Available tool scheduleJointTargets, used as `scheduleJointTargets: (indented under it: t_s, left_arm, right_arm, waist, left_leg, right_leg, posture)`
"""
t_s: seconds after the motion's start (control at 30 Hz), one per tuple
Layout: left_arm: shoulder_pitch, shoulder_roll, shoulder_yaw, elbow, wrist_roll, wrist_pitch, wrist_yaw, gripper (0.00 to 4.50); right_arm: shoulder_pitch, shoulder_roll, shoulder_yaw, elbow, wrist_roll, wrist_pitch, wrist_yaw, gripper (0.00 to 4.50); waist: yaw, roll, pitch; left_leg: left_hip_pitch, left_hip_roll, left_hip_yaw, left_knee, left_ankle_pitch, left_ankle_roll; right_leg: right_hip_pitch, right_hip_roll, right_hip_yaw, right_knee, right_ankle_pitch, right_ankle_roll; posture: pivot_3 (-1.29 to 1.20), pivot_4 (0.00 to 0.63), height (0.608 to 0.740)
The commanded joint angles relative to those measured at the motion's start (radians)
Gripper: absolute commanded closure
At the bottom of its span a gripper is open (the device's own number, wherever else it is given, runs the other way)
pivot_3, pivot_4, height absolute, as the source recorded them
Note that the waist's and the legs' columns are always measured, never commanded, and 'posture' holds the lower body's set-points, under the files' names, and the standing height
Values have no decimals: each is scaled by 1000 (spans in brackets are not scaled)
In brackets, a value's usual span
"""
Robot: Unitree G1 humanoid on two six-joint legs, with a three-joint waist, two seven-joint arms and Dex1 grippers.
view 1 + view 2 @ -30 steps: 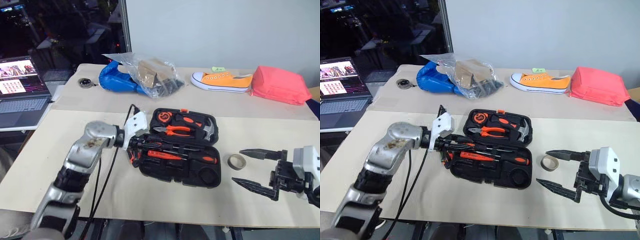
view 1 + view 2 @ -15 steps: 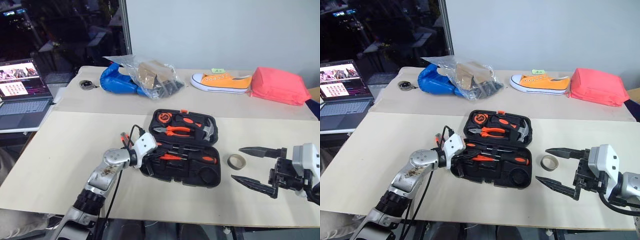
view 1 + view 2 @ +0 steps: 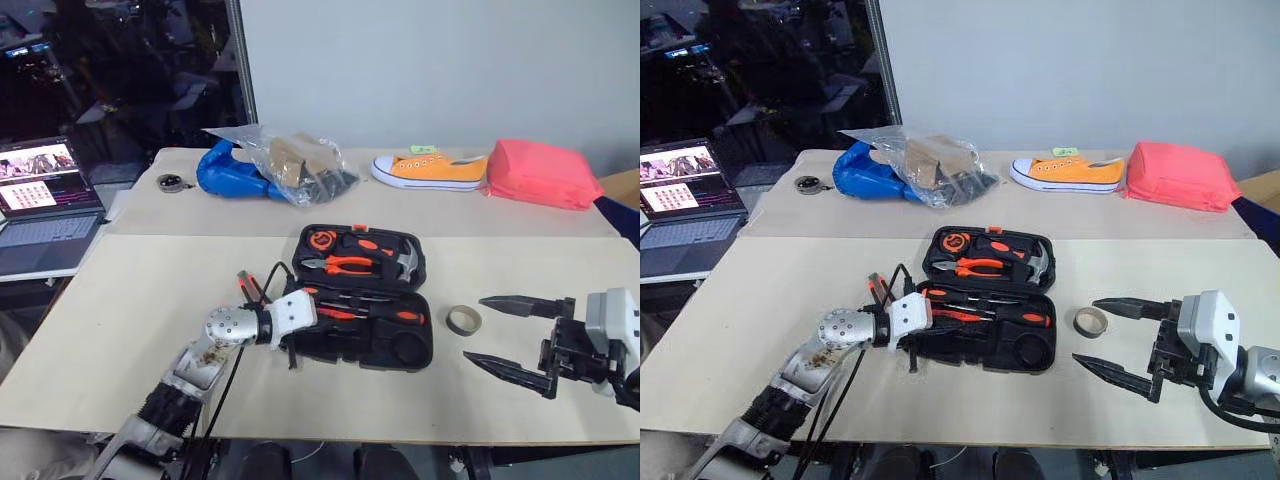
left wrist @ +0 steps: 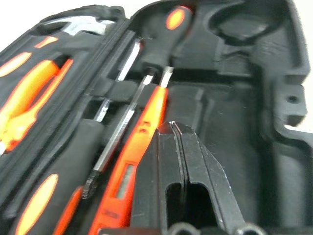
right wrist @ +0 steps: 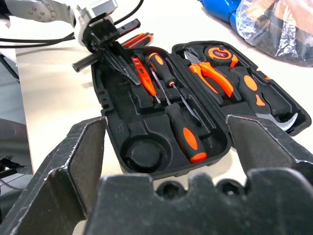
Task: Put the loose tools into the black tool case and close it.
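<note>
Left eye view, going from left side to right side: left gripper down at the near left end of the black tool case, fingers pressed tight together with nothing between them. Tips resting just over the slim orange screwdriver lying in its slot. Case wide open, flat on the middle of the table, lid part at the back. Two long screwdrivers tucked in the front half, side by side. Round hole at the near corner still bare. Further right, small tape roll loose on the table, just beside the case. Right gripper past the roll, near the table edge, fingers spread wide, holding nothing.

Most of the job looks done. Left to do, likely: tape roll in, lid folded shut. Can't tell where the knife is.

Case looks dark and bumpy, with orange bits shining inside.
</note>
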Motion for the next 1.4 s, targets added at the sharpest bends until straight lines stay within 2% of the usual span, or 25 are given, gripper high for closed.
scheduleJointTargets:
  t_s: [0.03,0.13,0.23,0.4,0.53,0.93,1.1,1.4]
  left_arm:
    - [-8,10,-8,6,-18,125,-39,4478]
    - [-8,-6,61,-86,-147,207,-58,4478]
    - [-15,-18,146,-159,-267,325,-41,4478]
    - [-43,-39,203,-206,-334,461,31,4478]
    - [-74,-53,168,-197,-286,523,105,4478]
    - [-92,-57,50,-174,-202,573,161,4478]
    - [-89,-30,-12,-144,-133,545,156,4478]
    - [-61,28,-43,-113,-45,463,153,4478]
  right_arm:
    - [-13,-1,-7,-2,2,-20,3,0]
    - [-7,2,-15,-4,4,-21,6,0]
    - [5,7,-24,-6,4,-25,9,0]
    - [9,14,-22,-3,0,-31,9,0]
    - [-6,15,-9,8,-6,-35,8,0]
    - [-16,14,-2,14,-10,-37,14,0]
    - [-9,14,-7,8,-8,-34,14,0]
    - [3,15,-13,-3,-5,-32,11,0]
  waist:
    - [-1,0,0]
    - [-1,-1,1]
    - [1,-1,1]
    - [5,-4,3]
    - [7,-6,4]
    - [8,-10,7]
    - [12,-11,7]
    - [13,-11,8]
  left_leg:
    - [-1,0,0,0,0,0]
    - [-3,0,0,0,0,0]
    - [-9,-1,0,1,0,0]
    - [-13,-1,-2,0,0,0]
    - [-14,-3,-3,0,0,0]
    - [-13,-3,-3,0,0,0]
    - [-13,-3,-3,0,0,0]
    - [-11,-2,-3,-1,0,0]
  right_leg:
    - [-1,0,0,0,0,0]
    - [-3,0,0,0,0,1]
    - [-14,-1,0,0,0,2]
    - [-16,-1,-2,-1,0,2]
    - [-16,-3,-1,-2,-1,3]
    - [-15,-2,-1,-2,-1,3]
    - [-15,-2,-1,-2,-1,3]
    - [-14,-2,0,-2,-1,3]
  posture:
    - [0,150,740]
    - [0,150,740]
    - [0,150,740]
    - [0,150,740]
    - [0,150,740]
    - [0,150,740]
    - [0,150,740]
    - [0,150,740]
